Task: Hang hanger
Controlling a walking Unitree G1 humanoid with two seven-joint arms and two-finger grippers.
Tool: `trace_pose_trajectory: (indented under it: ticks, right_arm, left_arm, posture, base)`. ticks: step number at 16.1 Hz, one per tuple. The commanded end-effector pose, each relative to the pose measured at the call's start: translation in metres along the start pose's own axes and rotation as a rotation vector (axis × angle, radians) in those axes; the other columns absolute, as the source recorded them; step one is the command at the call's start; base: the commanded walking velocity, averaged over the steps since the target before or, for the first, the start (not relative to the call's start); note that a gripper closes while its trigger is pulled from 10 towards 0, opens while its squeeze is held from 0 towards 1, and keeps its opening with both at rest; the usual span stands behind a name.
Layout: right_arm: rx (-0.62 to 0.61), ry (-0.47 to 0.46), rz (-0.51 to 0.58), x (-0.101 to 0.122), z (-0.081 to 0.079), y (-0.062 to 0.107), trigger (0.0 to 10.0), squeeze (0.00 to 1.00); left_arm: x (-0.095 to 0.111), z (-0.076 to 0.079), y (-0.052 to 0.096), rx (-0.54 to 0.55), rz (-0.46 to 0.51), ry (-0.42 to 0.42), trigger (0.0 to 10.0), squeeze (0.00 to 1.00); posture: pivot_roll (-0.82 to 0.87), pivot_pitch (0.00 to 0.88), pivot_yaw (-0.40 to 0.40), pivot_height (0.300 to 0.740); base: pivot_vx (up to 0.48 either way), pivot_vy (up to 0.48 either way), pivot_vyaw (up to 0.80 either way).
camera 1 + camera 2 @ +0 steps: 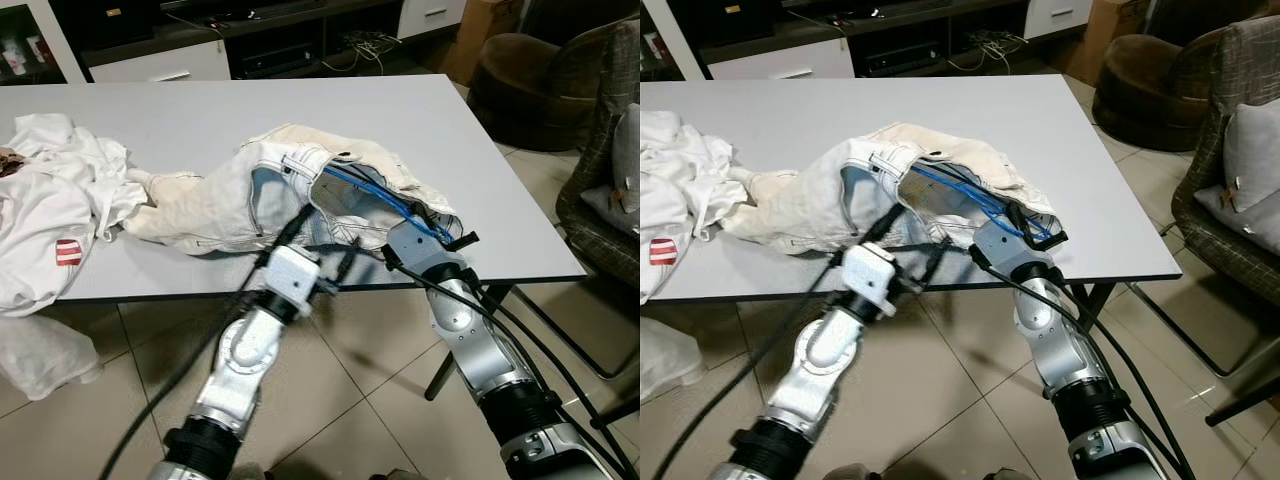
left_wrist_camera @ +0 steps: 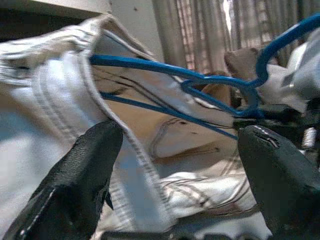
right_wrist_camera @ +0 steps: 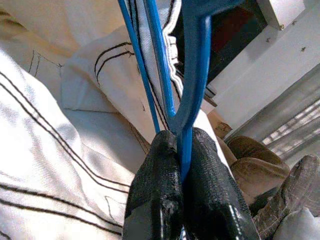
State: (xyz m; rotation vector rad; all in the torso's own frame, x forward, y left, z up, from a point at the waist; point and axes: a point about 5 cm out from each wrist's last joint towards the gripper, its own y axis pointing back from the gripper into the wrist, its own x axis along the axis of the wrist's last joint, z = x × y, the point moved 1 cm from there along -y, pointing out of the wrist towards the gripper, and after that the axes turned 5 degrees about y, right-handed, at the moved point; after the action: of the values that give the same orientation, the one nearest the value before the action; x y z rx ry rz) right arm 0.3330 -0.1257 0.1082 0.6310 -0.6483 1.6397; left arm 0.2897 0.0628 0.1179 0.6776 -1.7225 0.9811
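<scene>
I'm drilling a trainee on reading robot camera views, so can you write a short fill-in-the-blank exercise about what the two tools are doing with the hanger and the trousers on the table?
1. The right tool is shut on the thin ____ wire hanger.
2. The hanger lies inside the waist opening of the cream-white trousers, which lie on the grey ____.
3. The left tool has its fingers ____, one on each side of the trousers' waistband.
4. A crumpled white garment with a ____ patch lies at the robot's left.

Missing words: blue; table; open; red
</scene>
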Motion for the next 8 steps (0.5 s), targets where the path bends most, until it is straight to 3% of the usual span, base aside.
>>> trace_pose_trajectory:
  ticks: [1,5,8]
  right_arm:
    - [-0.012,0.002,0.027,0.007,0.003,0.0,10.0,0.0]
    - [-0.011,0.018,0.042,0.008,0.003,0.001,10.0,0.0]
    - [-0.008,0.02,0.043,0.009,0.003,0.001,10.0,0.0]
  left_arm:
    - [0.001,-0.003,-0.005,0.004,-0.003,-0.022,10.0,0.0]
    - [0.005,-0.018,-0.014,0.122,0.01,-0.064,10.0,0.0]
    - [0.003,-0.021,-0.014,0.158,0.004,-0.07,10.0,0.0]
  posture:
    - [0.01,0.0,0.026,0.74]
    - [0.0,0.0,0.025,0.74]
    - [0.0,0.0,0.025,0.74]
  base:
    - [0.0,0.0,0.0]
    - [0.0,0.0,0.0]
    - [0.0,0.0,0.0]
